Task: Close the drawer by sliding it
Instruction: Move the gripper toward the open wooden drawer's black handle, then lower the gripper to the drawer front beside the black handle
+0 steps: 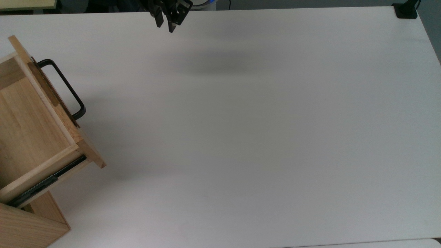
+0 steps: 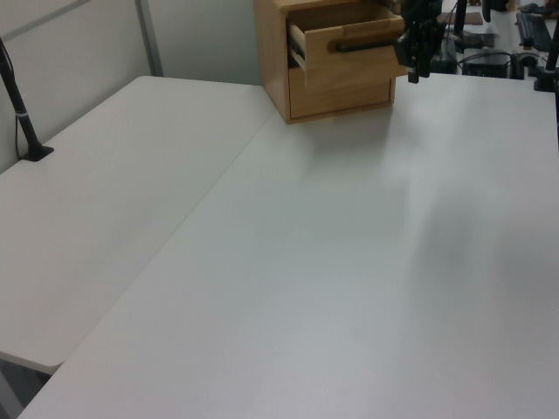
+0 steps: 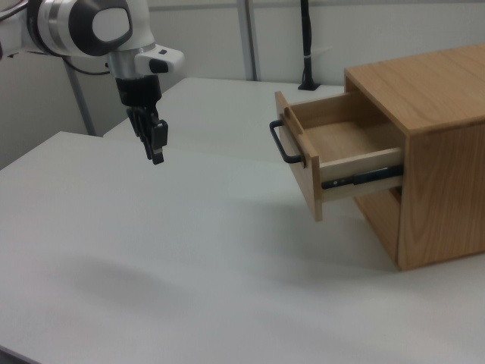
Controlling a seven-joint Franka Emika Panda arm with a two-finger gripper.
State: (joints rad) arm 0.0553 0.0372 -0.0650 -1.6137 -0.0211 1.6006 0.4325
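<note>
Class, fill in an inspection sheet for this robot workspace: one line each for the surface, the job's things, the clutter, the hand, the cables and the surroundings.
Surface: white table, bare apart from the cabinet at one end.
Job's things: drawer pulled out, inside bare; black handle on its front, black rail on its side.
Clutter: nothing seen.
Hand: the hand hangs above the table, apart from the drawer, fingers close together, holding nothing.
Cables: one runs down a black post clamped at the table edge; more lie on the desk behind.
Surroundings: grey wall panels; a second black post at the far edge in the right view.
</note>
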